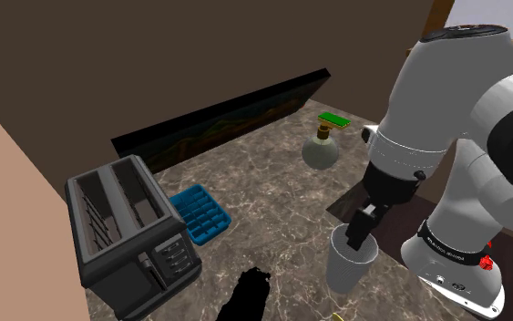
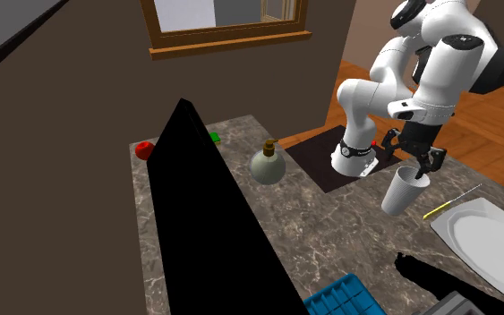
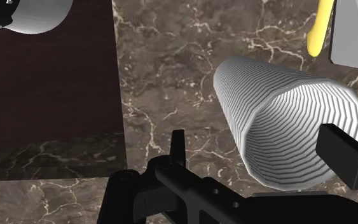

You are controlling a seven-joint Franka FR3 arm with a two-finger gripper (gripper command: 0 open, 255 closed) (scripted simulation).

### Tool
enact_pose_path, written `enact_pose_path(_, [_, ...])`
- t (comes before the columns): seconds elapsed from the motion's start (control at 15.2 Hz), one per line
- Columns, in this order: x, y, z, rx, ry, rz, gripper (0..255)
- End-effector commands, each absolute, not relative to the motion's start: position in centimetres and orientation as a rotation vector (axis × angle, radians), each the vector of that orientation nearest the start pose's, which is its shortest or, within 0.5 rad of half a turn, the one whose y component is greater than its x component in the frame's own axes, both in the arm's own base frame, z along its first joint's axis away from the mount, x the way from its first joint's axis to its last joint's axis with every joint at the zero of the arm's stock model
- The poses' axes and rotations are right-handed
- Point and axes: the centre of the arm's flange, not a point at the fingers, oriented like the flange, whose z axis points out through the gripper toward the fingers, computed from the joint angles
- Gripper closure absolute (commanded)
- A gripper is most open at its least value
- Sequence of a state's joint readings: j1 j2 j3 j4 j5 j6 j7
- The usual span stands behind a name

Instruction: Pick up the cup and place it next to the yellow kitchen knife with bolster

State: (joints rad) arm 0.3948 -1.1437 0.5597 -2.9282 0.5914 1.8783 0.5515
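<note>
The white ribbed cup (image 1: 348, 264) stands on the marble counter just in front of the robot's stand and leans a little in the second exterior view (image 2: 404, 190). My gripper (image 1: 355, 239) hangs at its rim (image 2: 422, 168). In the wrist view the gripper (image 3: 259, 140) is open: one finger (image 3: 178, 145) stands clear of the cup (image 3: 279, 108), the other sits at the rim's far side. The yellow knife (image 2: 451, 204) lies just beyond the cup beside a white plate (image 2: 487, 243); its handle (image 3: 319, 28) also shows past the cup.
A dark toaster (image 1: 131, 232) and a blue ice tray (image 1: 200, 214) sit at the shoulder view's left. A round flask (image 1: 320, 148) and a green item (image 1: 334, 119) stand farther back. A black object (image 1: 245, 296) lies near the front edge. A tall black panel (image 2: 205, 224) lines the counter.
</note>
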Motion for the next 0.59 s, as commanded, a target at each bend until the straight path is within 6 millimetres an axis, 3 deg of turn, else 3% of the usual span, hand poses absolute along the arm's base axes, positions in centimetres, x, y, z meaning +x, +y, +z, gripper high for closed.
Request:
enact_pose_path(0.0, [14.4, 21.4, 42.7, -3.051, 0.091, -0.031, 0])
enact_pose_path(0.07, [14.4, 21.3, 43.7, -3.051, 0.091, -0.031, 0])
enact_pose_path(0.53, [14.4, 21.3, 43.7, -3.051, 0.091, -0.031, 0])
